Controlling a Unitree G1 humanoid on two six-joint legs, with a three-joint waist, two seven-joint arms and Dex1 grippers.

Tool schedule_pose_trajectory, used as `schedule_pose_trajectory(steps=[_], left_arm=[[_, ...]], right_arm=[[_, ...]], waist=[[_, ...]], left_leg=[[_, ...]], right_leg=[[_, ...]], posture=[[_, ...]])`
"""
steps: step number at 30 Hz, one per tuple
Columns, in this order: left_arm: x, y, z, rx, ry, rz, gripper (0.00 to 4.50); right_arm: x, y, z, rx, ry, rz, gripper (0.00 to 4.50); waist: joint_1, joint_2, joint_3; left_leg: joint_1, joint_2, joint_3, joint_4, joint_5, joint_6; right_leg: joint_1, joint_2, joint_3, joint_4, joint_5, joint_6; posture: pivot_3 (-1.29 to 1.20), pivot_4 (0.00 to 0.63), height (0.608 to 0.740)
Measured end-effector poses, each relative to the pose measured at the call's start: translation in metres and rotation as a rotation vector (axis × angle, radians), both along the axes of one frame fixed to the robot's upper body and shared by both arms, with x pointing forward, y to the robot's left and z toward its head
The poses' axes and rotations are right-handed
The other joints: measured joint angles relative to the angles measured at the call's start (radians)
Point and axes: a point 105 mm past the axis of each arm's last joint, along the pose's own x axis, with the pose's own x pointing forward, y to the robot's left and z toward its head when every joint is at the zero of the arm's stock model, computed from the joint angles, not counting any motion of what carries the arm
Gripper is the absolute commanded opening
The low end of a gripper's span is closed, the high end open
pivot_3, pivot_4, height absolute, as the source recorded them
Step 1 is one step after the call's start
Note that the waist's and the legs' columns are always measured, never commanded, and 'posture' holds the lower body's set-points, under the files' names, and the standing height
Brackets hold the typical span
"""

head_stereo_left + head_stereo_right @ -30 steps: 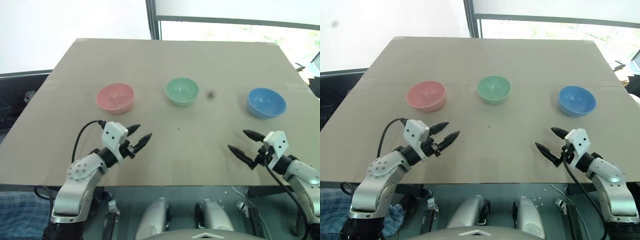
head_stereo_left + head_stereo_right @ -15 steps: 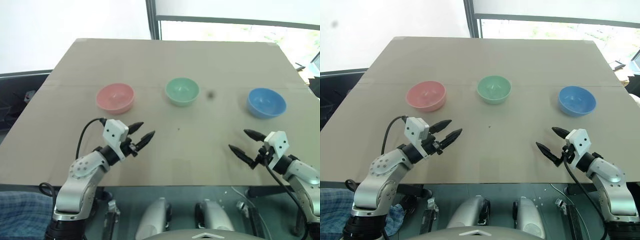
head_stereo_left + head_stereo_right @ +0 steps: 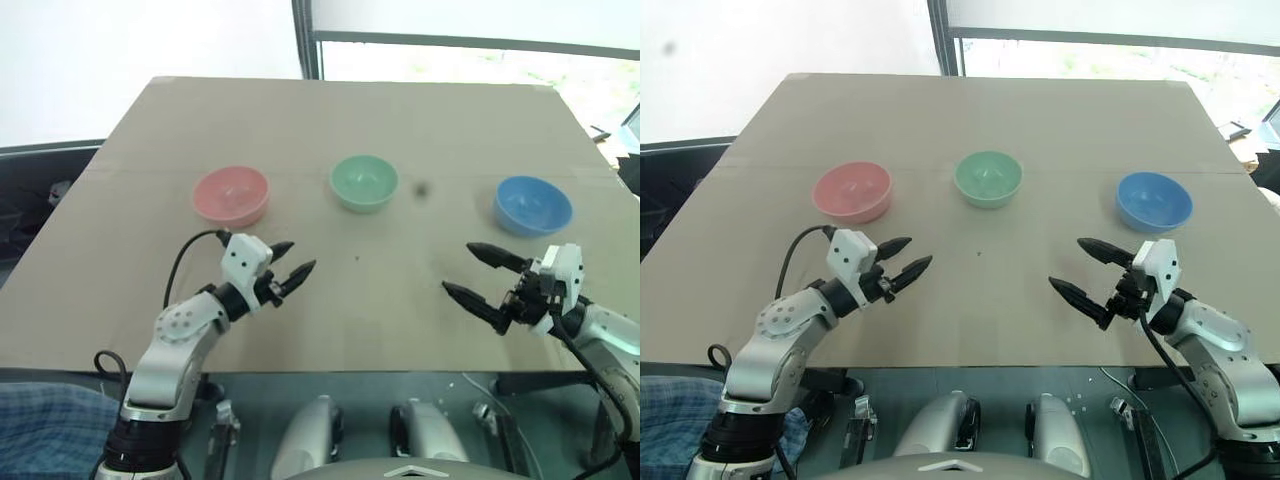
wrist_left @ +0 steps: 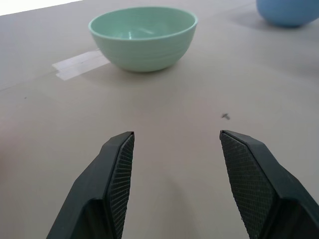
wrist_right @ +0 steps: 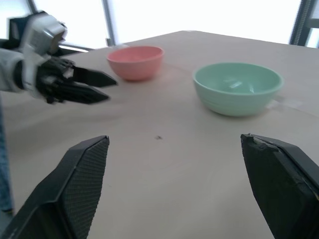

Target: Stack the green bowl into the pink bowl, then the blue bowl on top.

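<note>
Since the earlier frame, the right gripper (image 3: 1092,272) has risen and swung left, while the left gripper (image 3: 902,258) has advanced slightly toward the far side. Both grippers hover above the table (image 3: 990,120) with fingers spread and empty, the right wider than the left. Three bowls sit apart in a row on the far half: the pink bowl (image 3: 851,191) at left, the green bowl (image 3: 988,179) in the middle, the blue bowl (image 3: 1154,200) at right.
</note>
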Motion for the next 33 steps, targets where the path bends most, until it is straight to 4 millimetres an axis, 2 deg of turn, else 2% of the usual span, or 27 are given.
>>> schedule_pose_trajectory(steps=[4,8,12,18,24,31,32,33], left_arm=[[0.014,0.006,0.008,0.060,-0.039,0.039,2.91],[0.032,0.013,0.029,0.138,-0.126,0.103,2.91],[0.039,0.022,0.040,0.216,-0.167,0.143,2.91],[0.050,0.043,0.033,0.369,-0.145,0.209,2.91],[0.061,0.060,0.033,0.430,-0.135,0.260,2.91],[0.073,0.070,0.026,0.459,-0.094,0.263,2.91],[0.077,0.070,0.024,0.465,-0.081,0.247,2.38],[0.079,0.069,0.024,0.468,-0.074,0.239,2.10]], right_arm=[[-0.004,0.006,0.009,-0.005,-0.002,0.045,4.43],[-0.005,0.009,0.013,0.001,0.013,0.064,4.43],[-0.009,0.013,0.016,-0.003,0.013,0.087,4.43],[-0.013,0.017,0.019,0.001,0.013,0.106,4.43],[-0.012,0.016,0.020,-0.008,0.010,0.102,4.43],[-0.011,0.016,0.020,-0.014,0.009,0.092,4.43],[-0.011,0.015,0.020,-0.017,0.008,0.089,4.50],[-0.011,0.015,0.020,-0.020,0.007,0.088,4.50]], waist=[[0.001,0.000,0.000],[0.000,0.000,0.000],[-0.001,0.000,0.000],[-0.001,0.000,0.000],[0.000,-0.001,0.000],[0.000,-0.001,0.000],[0.001,-0.001,0.000],[0.001,-0.001,0.000]], left_leg=[[0.000,0.000,0.000,0.000,0.000,0.000],[-0.001,0.000,0.000,0.000,0.000,0.001],[-0.001,0.000,0.000,0.000,-0.001,0.001],[-0.001,0.000,0.000,0.000,-0.001,0.001],[-0.001,0.000,0.000,0.000,-0.001,0.001],[-0.001,0.000,0.000,0.000,-0.001,0.001],[-0.001,0.000,0.000,0.000,-0.001,0.001],[-0.001,0.000,0.000,0.000,-0.001,0.001]], right_leg=[[0.000,0.000,0.000,0.000,0.000,0.000],[0.000,0.000,0.000,-0.001,0.000,0.001],[0.000,0.000,0.000,-0.001,0.001,0.001],[0.000,0.000,0.000,-0.001,0.001,0.001],[0.000,0.000,0.000,-0.001,0.001,0.001],[0.000,-0.001,0.000,-0.001,0.001,0.001],[0.000,-0.001,0.000,-0.001,0.001,0.001],[0.000,-0.001,0.000,-0.001,0.001,0.001]], posture=[[0.00,0.150,0.740],[0.00,0.150,0.740],[0.00,0.150,0.740],[0.00,0.150,0.740],[0.00,0.150,0.740],[0.00,0.150,0.740],[0.00,0.150,0.740],[0.00,0.150,0.740]])
